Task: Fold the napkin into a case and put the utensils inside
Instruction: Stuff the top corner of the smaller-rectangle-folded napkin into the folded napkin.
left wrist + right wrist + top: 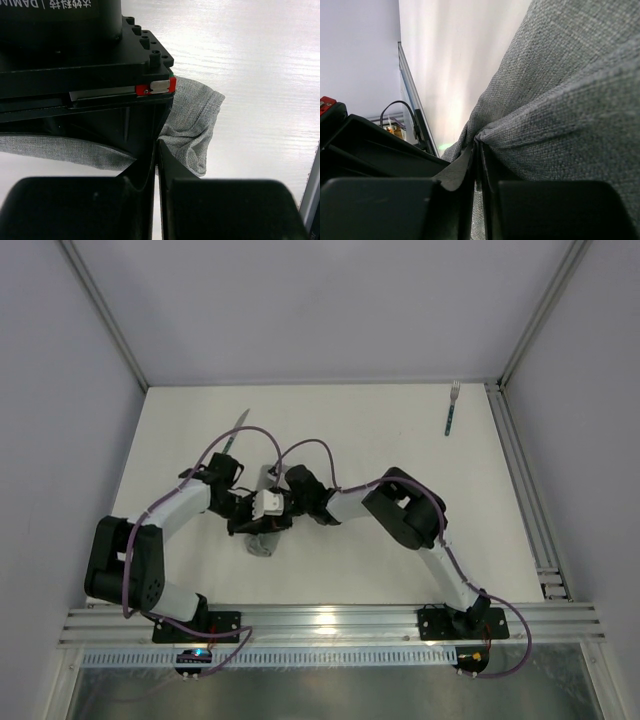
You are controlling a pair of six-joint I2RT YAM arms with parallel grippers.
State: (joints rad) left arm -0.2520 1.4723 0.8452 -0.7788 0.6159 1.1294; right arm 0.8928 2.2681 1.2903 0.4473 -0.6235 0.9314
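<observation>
Napkin [560, 100] gathered between my two tools: right gripper [476, 142] clamped onto a grey fold; left gripper [156, 147], jaws together, pinching the same cloth just beside it. Knife [237, 430] lies beyond the left gripper, fork [452, 408] well beyond the right.

The whole table [400, 440] is seen by the top external camera from above and behind the arms, directed downward and from far. The left wrist camera is mounted just behind the left gripper [156, 150] and is pointed along its fingers, very near to the napkin [195, 120]. The right wrist camera is set likewise behind the right gripper [477, 155], even closer, so its view is almost filled by grey cloth. The napkin and the white tabletop are shared by all three views.
</observation>
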